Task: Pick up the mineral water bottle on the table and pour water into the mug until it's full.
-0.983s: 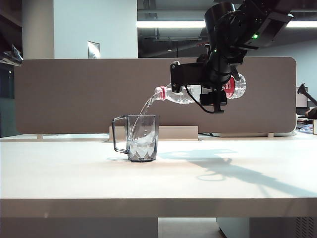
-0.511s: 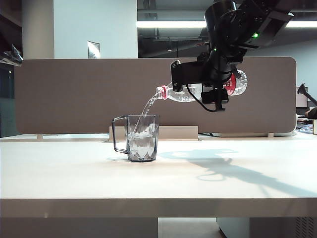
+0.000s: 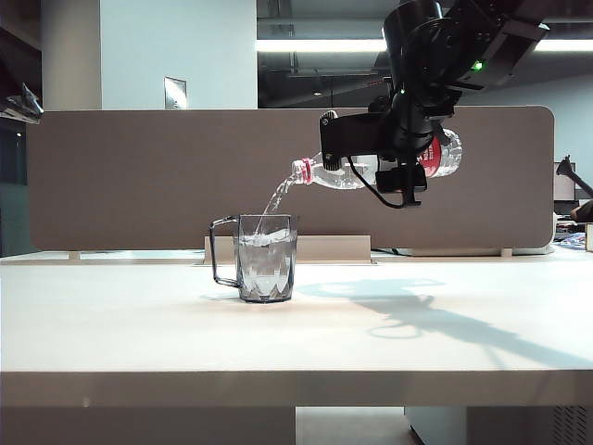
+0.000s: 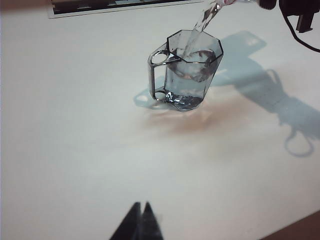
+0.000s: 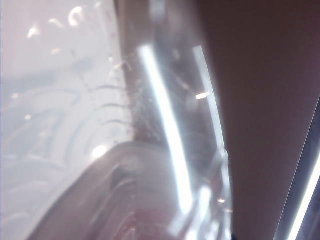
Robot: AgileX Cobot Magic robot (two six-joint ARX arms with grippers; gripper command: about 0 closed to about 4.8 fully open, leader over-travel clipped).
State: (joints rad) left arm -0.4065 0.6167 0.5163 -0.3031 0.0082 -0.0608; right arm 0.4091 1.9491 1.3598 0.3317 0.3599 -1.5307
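The mineral water bottle (image 3: 338,173) lies almost level in the air, red neck ring toward the mug. My right gripper (image 3: 400,167) is shut on its labelled body. A stream of water (image 3: 275,197) runs from its mouth into the mug (image 3: 267,258), which stands upright on the table (image 3: 139,324) with water about three quarters of the way up and its handle to the left. In the right wrist view the clear bottle (image 5: 150,150) fills the picture and hides the jaws. In the left wrist view my left gripper (image 4: 140,206) is shut and empty, well short of the mug (image 4: 192,70).
A brown partition panel (image 3: 139,176) stands behind the table, with a pale low strip (image 3: 324,248) at its foot behind the mug. The arm's shadow (image 3: 435,320) falls on the tabletop to the right of the mug.
The water in the mug has risen from about a third full to about three quarters full. The bottle and the right gripper have hardly moved.
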